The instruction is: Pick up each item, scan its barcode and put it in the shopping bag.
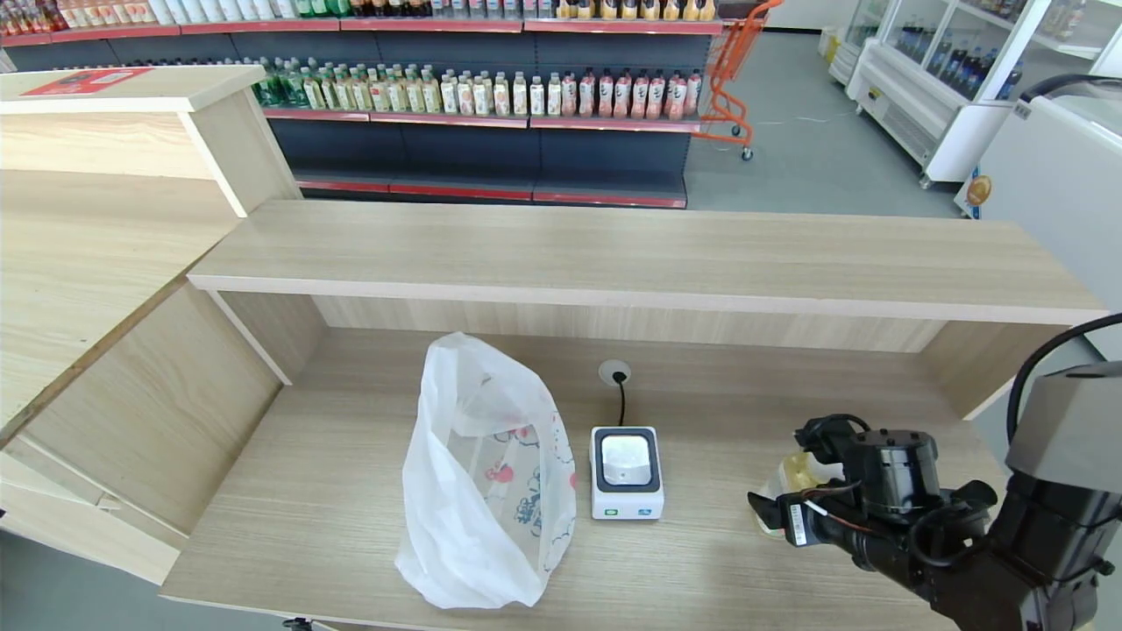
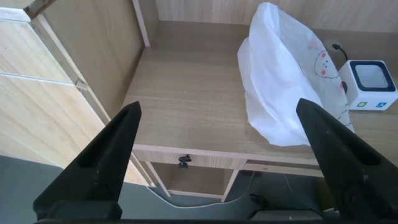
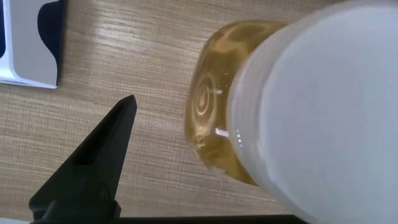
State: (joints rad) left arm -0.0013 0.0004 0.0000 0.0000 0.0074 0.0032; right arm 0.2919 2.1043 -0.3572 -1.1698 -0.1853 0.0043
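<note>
A bottle point(image 1: 796, 473) of pale yellow drink with a white cap stands on the wooden desk point(image 1: 351, 491), right of the white barcode scanner point(image 1: 626, 471). My right gripper point(image 1: 783, 501) is down at the bottle, open. In the right wrist view the bottle point(image 3: 214, 118) is very close, and the one visible finger point(image 3: 93, 168) stands clear of its side; the other finger is hidden behind the cap. The white plastic shopping bag point(image 1: 482, 473) stands open just left of the scanner. My left gripper point(image 2: 217, 106) hangs open and empty off the desk's front left corner, with the bag point(image 2: 280, 81) beyond it.
A raised counter ledge point(image 1: 631, 263) runs along the back of the desk, with side walls at both ends. The scanner's cable goes into a grommet point(image 1: 614, 372) behind it. Bare desk lies left of the bag and between scanner point(image 2: 372, 81) and bottle.
</note>
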